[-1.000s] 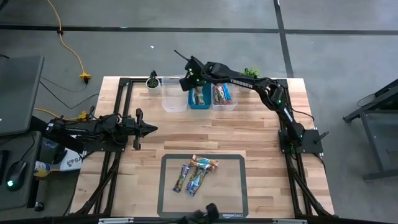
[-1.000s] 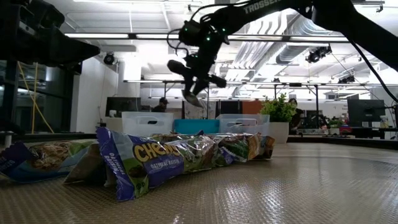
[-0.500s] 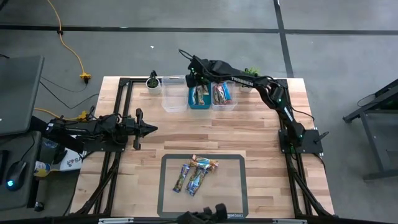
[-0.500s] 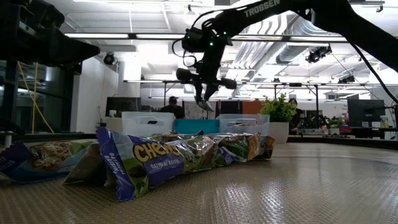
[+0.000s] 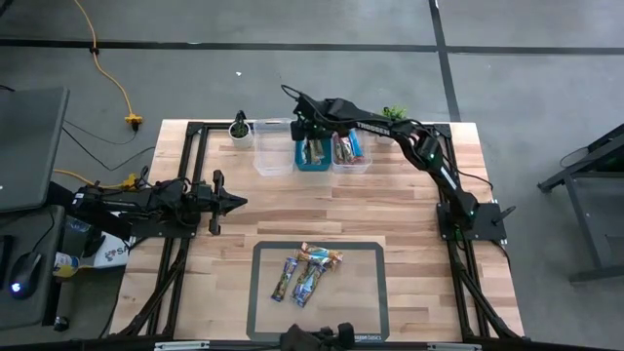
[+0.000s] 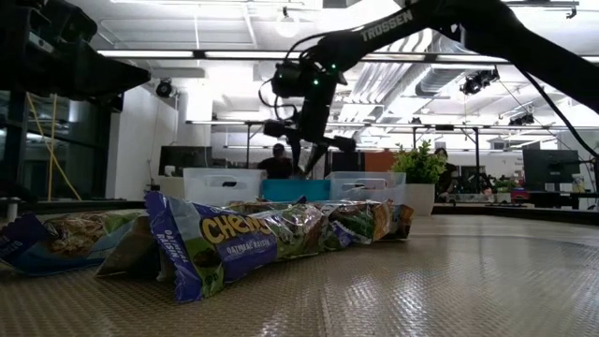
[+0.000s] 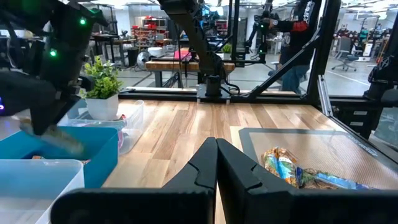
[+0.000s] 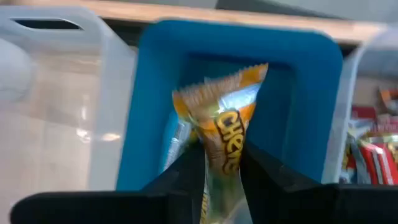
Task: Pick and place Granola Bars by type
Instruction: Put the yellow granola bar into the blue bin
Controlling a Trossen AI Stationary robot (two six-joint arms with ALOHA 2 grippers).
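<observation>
My right gripper (image 5: 305,128) hangs over the far end of the blue bin (image 5: 313,164) at the table's far edge, shut on a granola bar (image 8: 221,127) in an orange-and-green wrapper. Other bars lie in that bin, and red-wrapped bars (image 8: 373,152) lie in the clear bin (image 5: 351,166) to its right. Several more bars (image 5: 306,272) lie flat in a loose heap on the dark mat (image 5: 366,255) near the table's near edge. My left gripper (image 5: 237,202) waits shut above the table's left side, away from everything. My right gripper pinches the granola bar between its two fingers (image 8: 186,169), on the wrapper's middle (image 8: 222,163). It comes from above, pointing down. The bar's crimped end (image 8: 221,84) sticks out past the fingertips. The bar's lower end dips into the blue bin (image 8: 311,124).
A clear bin (image 5: 273,161) stands left of the blue one. A small potted plant (image 5: 239,127) stands at the far left corner, and another plant (image 5: 395,114) behind the right clear bin. Bare wood lies between the bins and the mat.
My right gripper, still shut on the bar, has moved a little toward the table's right, from the clear left bin's edge to over the blue bin, and has come down toward it. The bars on the mat have not moved.
</observation>
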